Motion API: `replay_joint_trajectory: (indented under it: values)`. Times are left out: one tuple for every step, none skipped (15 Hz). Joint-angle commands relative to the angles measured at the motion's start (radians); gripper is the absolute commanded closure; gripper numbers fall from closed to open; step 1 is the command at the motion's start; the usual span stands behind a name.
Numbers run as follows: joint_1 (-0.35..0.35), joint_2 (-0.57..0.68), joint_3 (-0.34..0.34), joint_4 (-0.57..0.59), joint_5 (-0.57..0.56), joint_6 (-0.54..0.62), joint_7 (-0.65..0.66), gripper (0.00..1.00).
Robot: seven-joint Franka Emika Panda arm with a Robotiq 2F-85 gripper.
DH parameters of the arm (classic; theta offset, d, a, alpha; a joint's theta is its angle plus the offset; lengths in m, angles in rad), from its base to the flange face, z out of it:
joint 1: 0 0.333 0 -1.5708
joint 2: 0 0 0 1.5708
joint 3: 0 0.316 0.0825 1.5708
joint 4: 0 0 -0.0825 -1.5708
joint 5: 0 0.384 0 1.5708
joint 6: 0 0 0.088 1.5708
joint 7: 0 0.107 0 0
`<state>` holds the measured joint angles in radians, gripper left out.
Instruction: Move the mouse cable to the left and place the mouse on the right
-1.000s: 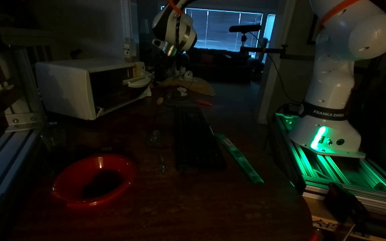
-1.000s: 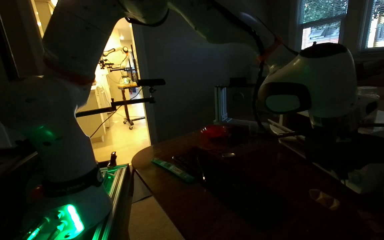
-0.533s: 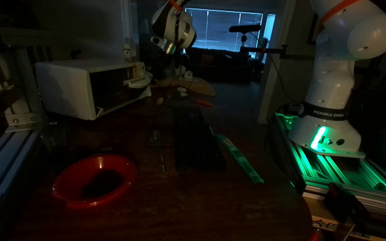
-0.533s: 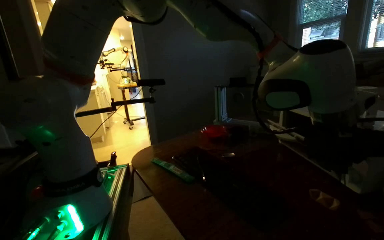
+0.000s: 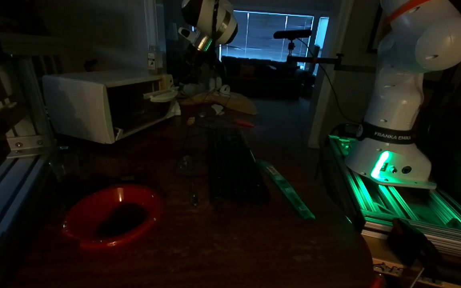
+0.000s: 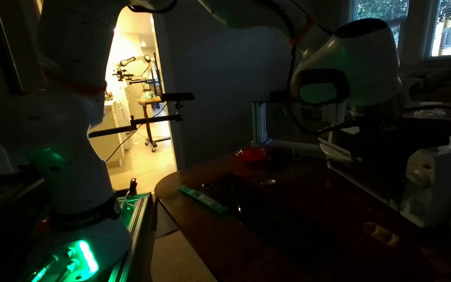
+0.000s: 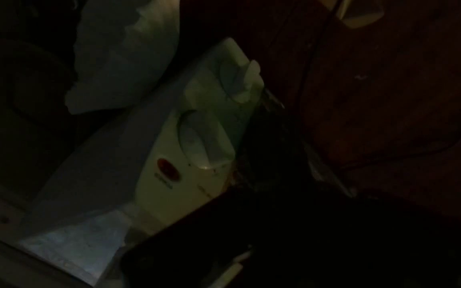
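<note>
A small dark, shiny thing [image 5: 185, 163] beside the black keyboard [image 5: 234, 164] could be the mouse, but the dim light leaves this uncertain. Thin dark cable [image 7: 304, 76] runs over the brown table in the wrist view; whether it is the mouse cable I cannot tell. My gripper [image 7: 272, 120] is a near-black shape there, shut, in front of the knobbed panel of the white toaster oven [image 7: 166, 200]. In an exterior view the arm's hand [image 6: 350, 66] hangs above the table by that oven. Nothing shows between the fingers, though darkness hides them.
A red bowl [image 5: 112, 216] stands at the table's near side in an exterior view. A green strip [image 5: 286, 190] lies beside the keyboard, and an orange-handled tool [image 5: 244, 123] behind it. A small tan block [image 6: 381, 234] rests near the oven, whose front opening faces the table.
The hand has risen in both exterior views and has shifted a little towards the arm's base in one of them. More of the oven's panel is uncovered. The objects on the table look unmoved.
</note>
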<state>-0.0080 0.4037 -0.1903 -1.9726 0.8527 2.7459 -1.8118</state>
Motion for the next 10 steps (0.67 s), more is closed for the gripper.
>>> replay_joint_trajectory:
  values:
    - [-0.016,-0.095,0.03,-0.082,0.044,-0.018,-0.067,0.99]
    - [-0.017,-0.112,0.035,-0.094,0.052,-0.016,-0.077,0.99]
    - [-0.018,-0.126,0.039,-0.104,0.063,-0.019,-0.087,0.99]
    - [-0.018,-0.145,0.043,-0.117,0.075,-0.018,-0.098,0.99]
    - [-0.016,-0.159,0.045,-0.129,0.082,-0.015,-0.105,0.99]
    - [-0.016,-0.178,0.047,-0.142,0.093,-0.018,-0.115,0.99]
    - [-0.015,-0.191,0.048,-0.153,0.101,-0.014,-0.122,0.99]
    - [-0.014,-0.208,0.046,-0.166,0.105,-0.02,-0.123,0.99]
    - [-0.012,-0.221,0.045,-0.178,0.107,-0.017,-0.124,0.99]
    - [-0.01,-0.237,0.042,-0.194,0.102,-0.016,-0.118,0.99]
